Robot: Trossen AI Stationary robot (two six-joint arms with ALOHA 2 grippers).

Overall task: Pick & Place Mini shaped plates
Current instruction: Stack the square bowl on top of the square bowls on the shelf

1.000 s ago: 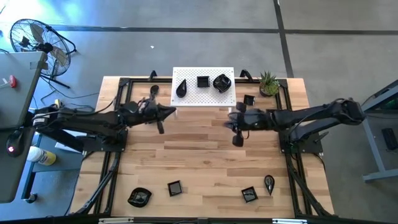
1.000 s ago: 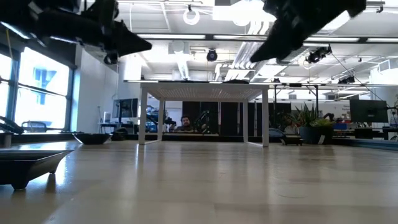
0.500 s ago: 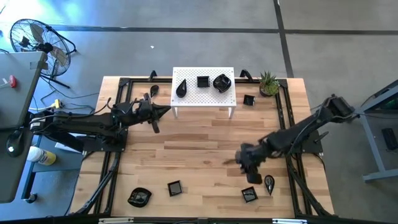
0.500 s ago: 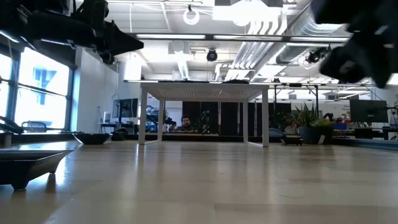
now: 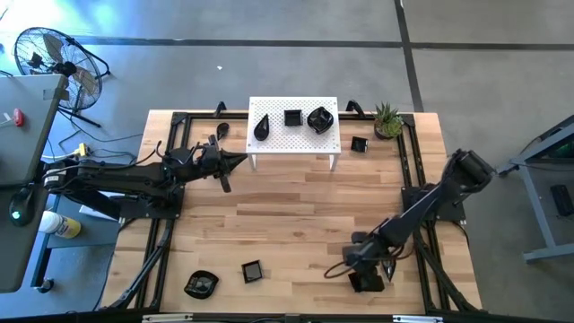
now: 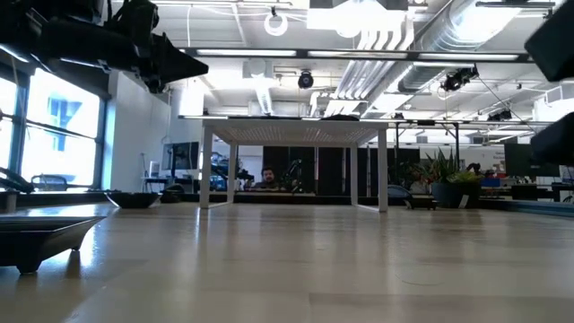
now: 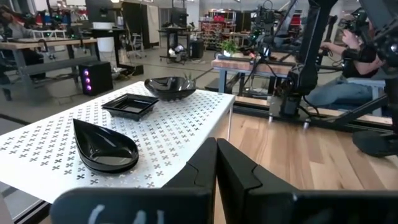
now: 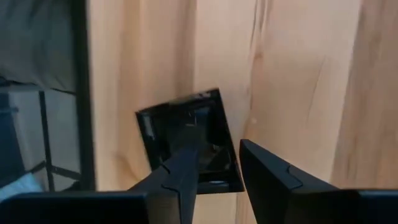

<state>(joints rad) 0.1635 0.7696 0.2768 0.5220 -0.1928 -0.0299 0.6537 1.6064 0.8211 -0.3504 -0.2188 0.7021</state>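
Hovering our right gripper (image 8: pixel 214 163), fingers apart, above small glossy black square plate (image 8: pixel 186 134); left gripper (image 7: pixel 216 163) fingers together beside white perforated stand (image 7: pixel 124 143)

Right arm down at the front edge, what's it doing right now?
The right gripper is poised over a square black plate near the table's front edge, jaws open and nothing held. Three plates sit on the white stand. The left gripper waits beside the stand, jaws shut and empty. Other plates lie on the wooden table.
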